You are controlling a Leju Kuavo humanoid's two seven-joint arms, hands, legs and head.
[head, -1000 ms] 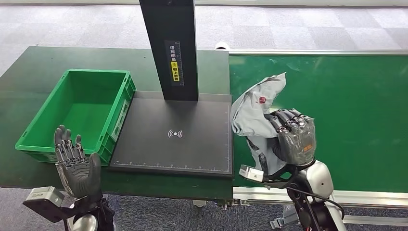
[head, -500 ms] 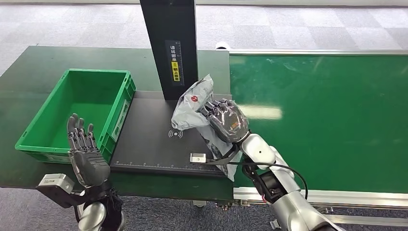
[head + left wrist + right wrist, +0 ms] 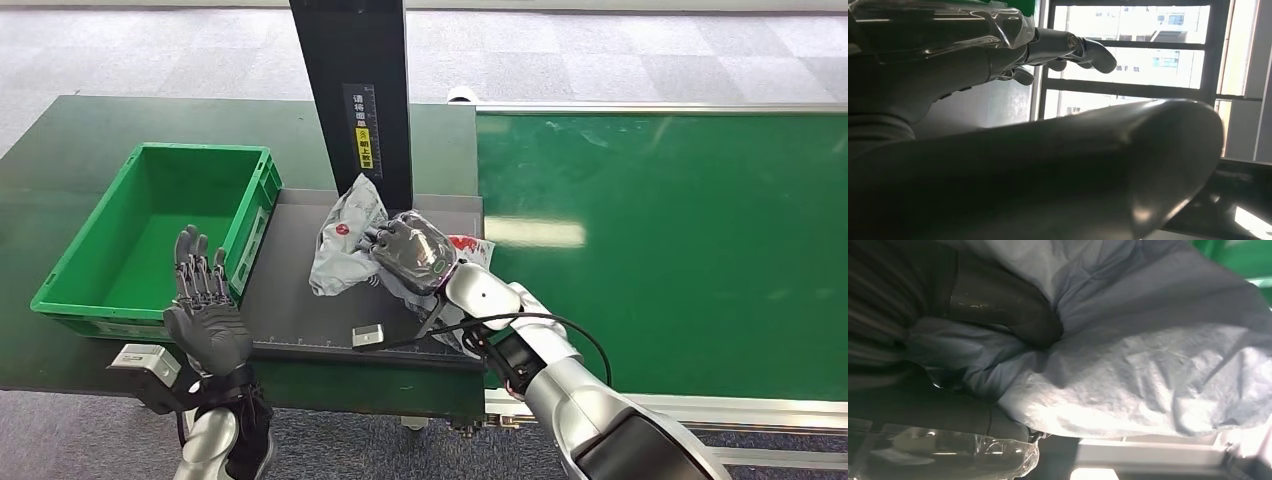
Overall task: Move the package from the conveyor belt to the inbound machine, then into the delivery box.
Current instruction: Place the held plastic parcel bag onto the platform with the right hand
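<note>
The green conveyor belt (image 3: 660, 250) fills the right half of the head view and carries nothing, since its load is already off it. Left of it, in the middle of the frame, lies the inbound machine's black scanning plate (image 3: 300, 290), with its dark upright column (image 3: 350, 90) rising toward the top edge, probably so a reader can look down on whatever is laid below. At left centre sits the green delivery box (image 3: 150, 235), open-topped and just beside the plate, placed so the second transfer is short.

The grey plastic mailer package (image 3: 345, 245) is over the plate's middle, near the column's foot; whether it rests on the plate or hangs just above it I cannot tell. The right hand (image 3: 412, 250) grips it from above and from the right, fingers wrapped into the crumpled film; the right wrist view shows a dark finger (image 3: 1008, 310) sunk into a fold of the bag, a hold suited to slack, shapeless wrapping. The first leg of the task looks nearly done.

The left hand (image 3: 205, 310), lower left, stands palm-up with fingers apart and holds nothing, near the box's front corner, likely waiting to take the package.
</note>
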